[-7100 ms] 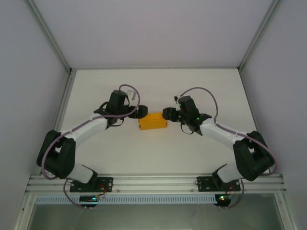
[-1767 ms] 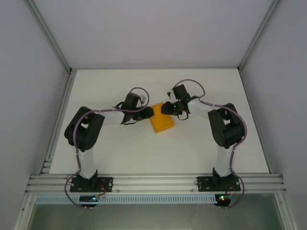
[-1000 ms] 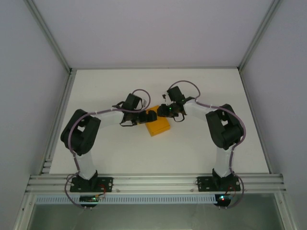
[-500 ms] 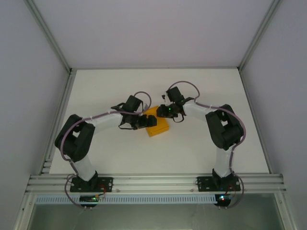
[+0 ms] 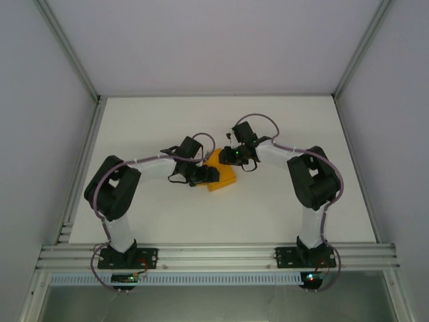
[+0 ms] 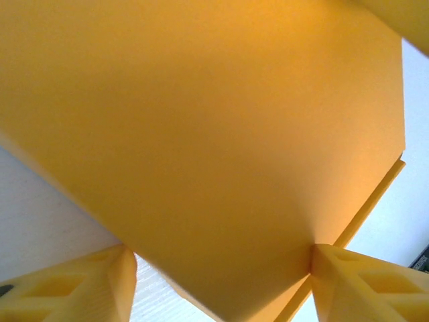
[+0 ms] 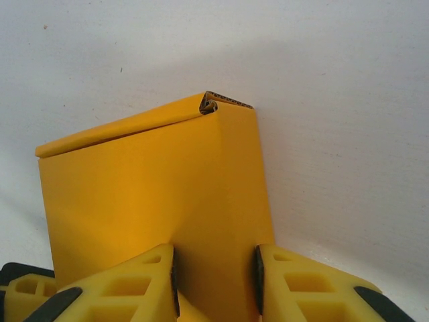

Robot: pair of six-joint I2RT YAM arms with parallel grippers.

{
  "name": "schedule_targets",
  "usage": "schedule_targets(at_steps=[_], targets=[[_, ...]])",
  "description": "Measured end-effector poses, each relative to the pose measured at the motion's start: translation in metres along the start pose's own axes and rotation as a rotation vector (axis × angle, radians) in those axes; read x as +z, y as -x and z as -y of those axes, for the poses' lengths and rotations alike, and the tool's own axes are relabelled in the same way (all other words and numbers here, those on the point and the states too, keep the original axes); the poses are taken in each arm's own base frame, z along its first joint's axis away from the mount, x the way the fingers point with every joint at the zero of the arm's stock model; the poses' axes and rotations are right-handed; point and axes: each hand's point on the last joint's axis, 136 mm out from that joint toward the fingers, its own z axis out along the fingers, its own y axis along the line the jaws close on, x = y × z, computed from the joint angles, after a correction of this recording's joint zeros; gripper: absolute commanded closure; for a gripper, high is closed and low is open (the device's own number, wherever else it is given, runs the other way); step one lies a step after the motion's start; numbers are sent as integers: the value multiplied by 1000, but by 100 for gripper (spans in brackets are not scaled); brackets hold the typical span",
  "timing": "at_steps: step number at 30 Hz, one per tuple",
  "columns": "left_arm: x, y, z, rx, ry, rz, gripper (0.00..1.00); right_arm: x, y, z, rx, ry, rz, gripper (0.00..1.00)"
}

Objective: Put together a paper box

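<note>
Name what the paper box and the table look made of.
The paper box looks like thin corrugated card, matte orange-yellow: fluting shows at its cut top edge. The table seems white, matte, faintly grained board; laminate or paint unclear.

The right gripper (image 7: 214, 268) is closed on the near vertical corner of the paper box (image 7: 154, 188). One of the yellow fingers (image 7: 295, 282) bears on each side of that corner. The box is orange-yellow and stands on the white table (image 7: 335, 100). A rolled fold runs along its far top edge.
</note>
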Motion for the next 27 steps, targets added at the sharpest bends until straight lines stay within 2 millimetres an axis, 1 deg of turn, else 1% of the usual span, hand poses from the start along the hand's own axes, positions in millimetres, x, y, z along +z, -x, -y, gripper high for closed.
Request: schedule_targets(at_steps=[2, 7, 9, 16, 27], targets=[[2, 1, 2, -6, -14, -5, 51, 0, 1, 0, -1, 1, 4, 70], [5, 4, 5, -33, -47, -16, 68, -1, 4, 3, 2, -7, 15, 71], [5, 6, 5, -38, -55, -14, 81, -1, 4, 4, 3, -7, 18, 71], [6, 7, 5, -52, -84, -12, 100, -1, 5, 5, 2, -9, 25, 71], [7, 10, 5, -57, -113, 0, 100, -2, 7, 7, 4, -13, 33, 72]])
